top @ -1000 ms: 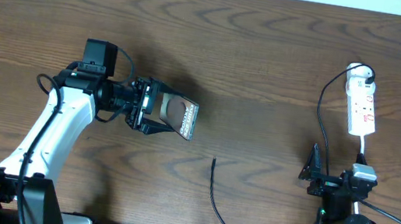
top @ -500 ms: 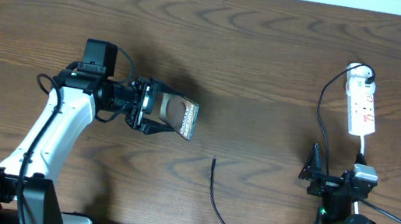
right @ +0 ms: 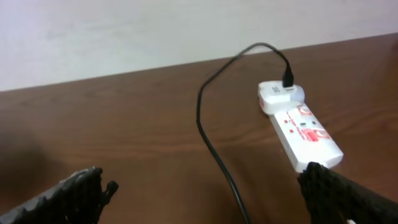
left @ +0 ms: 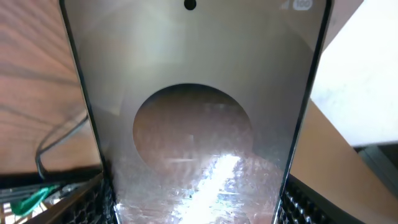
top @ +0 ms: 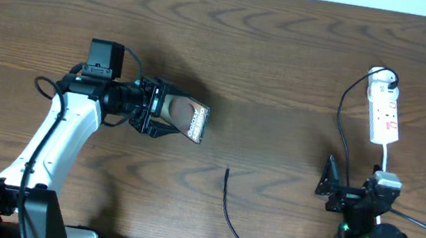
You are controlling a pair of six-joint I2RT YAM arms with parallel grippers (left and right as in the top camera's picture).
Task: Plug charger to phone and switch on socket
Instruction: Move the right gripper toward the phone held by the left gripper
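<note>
My left gripper (top: pixel 165 118) is shut on the phone (top: pixel 188 120) and holds it tilted above the table, left of centre. In the left wrist view the phone's glossy face (left: pixel 193 112) fills the frame between my fingers. The charger's thin black cable (top: pixel 227 209) lies on the table with its plug tip (top: pixel 227 170) free, below and right of the phone. The white socket (top: pixel 384 110) lies at the far right and shows in the right wrist view (right: pixel 305 134), with a black cable (right: pixel 214 143) plugged into its far end. My right gripper (top: pixel 350 194) is open and empty, just below the socket.
The socket's white cord (top: pixel 385 160) runs down toward my right arm's base. The black cable (top: pixel 342 120) from the socket curves down beside my right gripper. The table's far edge meets a white wall (right: pixel 155 31).
My left gripper has tilted the phone slightly, shifting it a little left. The right arm has shifted slightly. The charger tip has not moved.
</note>
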